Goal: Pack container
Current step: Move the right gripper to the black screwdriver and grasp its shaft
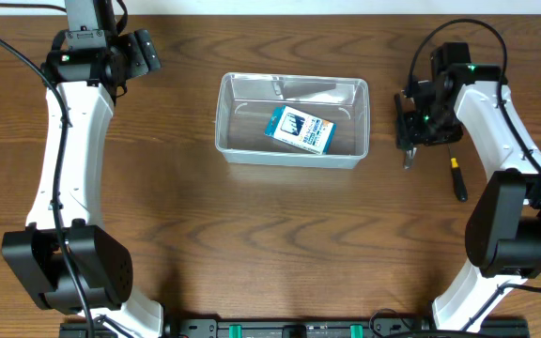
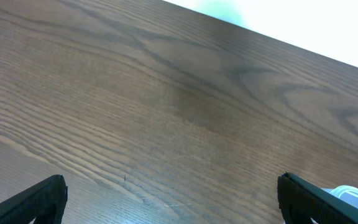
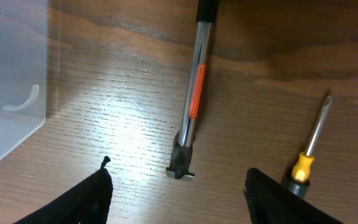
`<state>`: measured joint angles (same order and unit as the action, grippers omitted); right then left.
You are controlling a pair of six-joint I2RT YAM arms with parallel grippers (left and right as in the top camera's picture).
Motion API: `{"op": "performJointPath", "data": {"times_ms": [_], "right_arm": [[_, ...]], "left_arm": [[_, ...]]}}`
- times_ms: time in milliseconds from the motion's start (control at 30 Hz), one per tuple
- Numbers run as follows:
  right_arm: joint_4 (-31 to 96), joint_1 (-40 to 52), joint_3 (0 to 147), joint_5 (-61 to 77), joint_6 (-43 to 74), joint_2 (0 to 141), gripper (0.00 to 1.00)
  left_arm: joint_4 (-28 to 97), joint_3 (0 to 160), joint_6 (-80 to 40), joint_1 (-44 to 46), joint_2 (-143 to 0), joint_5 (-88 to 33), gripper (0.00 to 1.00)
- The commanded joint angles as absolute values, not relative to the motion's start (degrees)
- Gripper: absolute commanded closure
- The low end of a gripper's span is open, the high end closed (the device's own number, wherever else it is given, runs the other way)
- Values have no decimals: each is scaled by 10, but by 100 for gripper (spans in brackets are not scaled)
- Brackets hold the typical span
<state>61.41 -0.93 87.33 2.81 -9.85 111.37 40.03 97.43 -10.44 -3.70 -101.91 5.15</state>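
Two arms at a wooden table (image 1: 252, 244). Container (image 1: 289, 161): clear tub, sits at table centre toward the far edge, long side running left to right. Inside it lies one blue-and-white box (image 1: 300, 130), flat on the floor, slightly skewed, right of middle.

Left gripper (image 2: 173, 202): at the far left corner of the table, well apart from the container. Fingers spread wide, only bare wood between them; holds nothing. A corner of the tub's rim shows at the lower right of the left wrist view.

Right gripper (image 3: 179, 186): just right of the container, over the table. Fingers spread wide, nothing gripped. A metal tool with an orange band (image 3: 194, 93) lies on the wood, and its dark lower end falls between the two fingers; no contact visible.

Screwdriver (image 3: 309, 146), yellow-and-black handle, lies on the table right of the metal tool, apart from it, outside the fingers.
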Motion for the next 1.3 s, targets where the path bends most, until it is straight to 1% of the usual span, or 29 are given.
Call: {"op": "performJointPath", "data": {"times_ms": [0,233,433,900,1167,1267], "right_arm": [[603,-15,853,30,-86,1110,31],[577,-14,816,30,-77,1110,33],[545,-15,783,28,-72,1110,38],[485,-15,740,6,-51,1112,41],[468,-15,740,6,-47,1153,41],[467,-15,740,3,-47,1163,42]], "left_arm": [[400,977,-96,-38,-1027,61,2],[400,977,-96,-38,-1027,61,2],[400,977,-97,-38,-1027,61,2],[400,977,-97,-38,-1027,61,2],[400,977,-96,-38,-1027,61,2],[400,977,-97,-38,-1027,61,2]]}}
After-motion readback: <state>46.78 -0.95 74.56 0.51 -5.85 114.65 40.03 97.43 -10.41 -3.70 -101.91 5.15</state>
